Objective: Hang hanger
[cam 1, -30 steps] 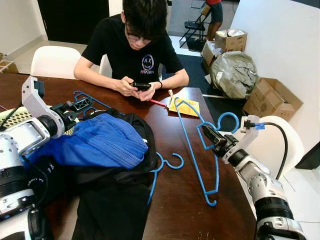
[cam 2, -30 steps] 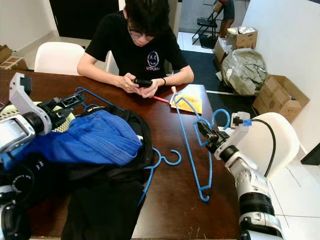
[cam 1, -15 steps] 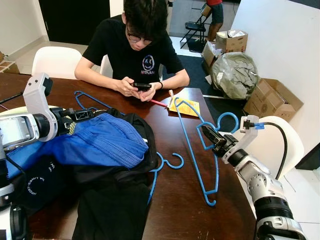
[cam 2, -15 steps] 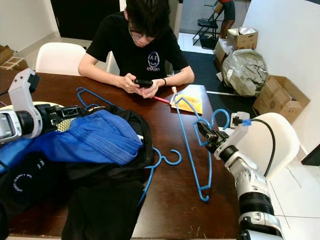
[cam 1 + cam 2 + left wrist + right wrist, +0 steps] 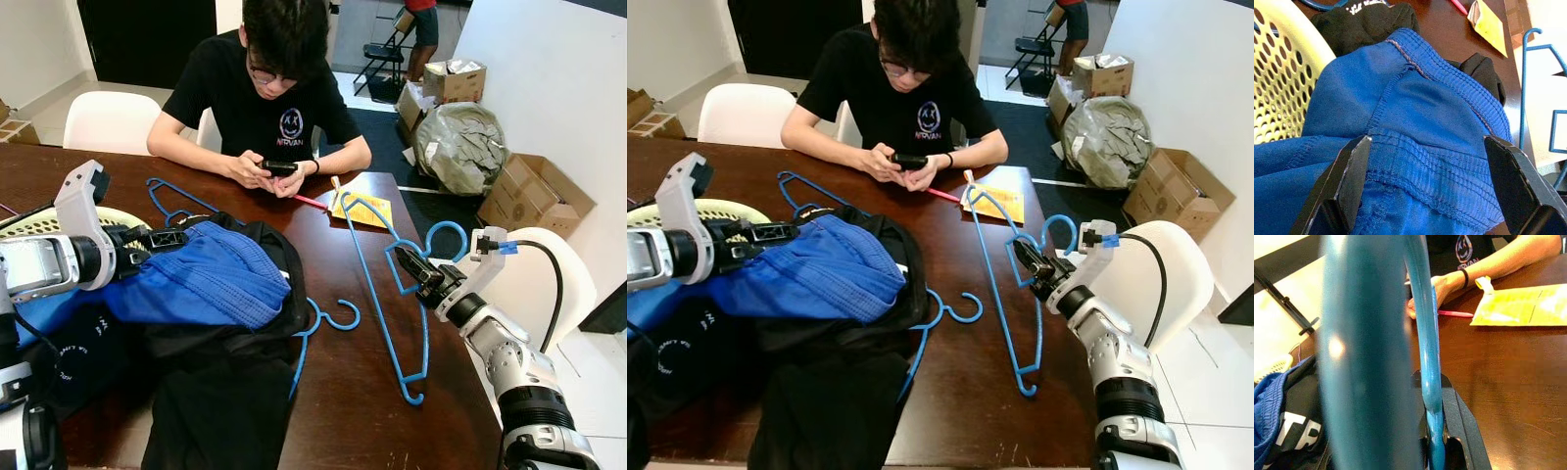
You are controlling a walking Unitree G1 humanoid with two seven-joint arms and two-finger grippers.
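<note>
A blue hanger [image 5: 380, 294] is held up above the dark wooden table [image 5: 362, 411] at the right. My right gripper [image 5: 416, 266] is shut on its neck just below the hook [image 5: 446, 235]; the right wrist view has that blue hanger [image 5: 1426, 338] running between the black fingers [image 5: 1459, 426]. A blue garment [image 5: 211, 279] lies on a black garment [image 5: 216, 392] at the left. My left gripper [image 5: 172, 238] is open just above the blue garment [image 5: 1420, 112], with one finger [image 5: 1344, 183] on either side of its hem. The hook of a second blue hanger [image 5: 333, 318] pokes out from under the clothes.
A person [image 5: 269, 98] sits across the table, both hands on a phone [image 5: 276, 168]. A yellow sheet [image 5: 361, 209] and a pink pen [image 5: 306, 201] lie near them. A third blue hanger [image 5: 168, 193] and a yellow basket [image 5: 39, 221] are at the left. A white chair [image 5: 529, 284] stands beside my right arm.
My left gripper has come down from beside the far-left hanger to the blue garment's edge. The right gripper and its hanger have stayed put.
</note>
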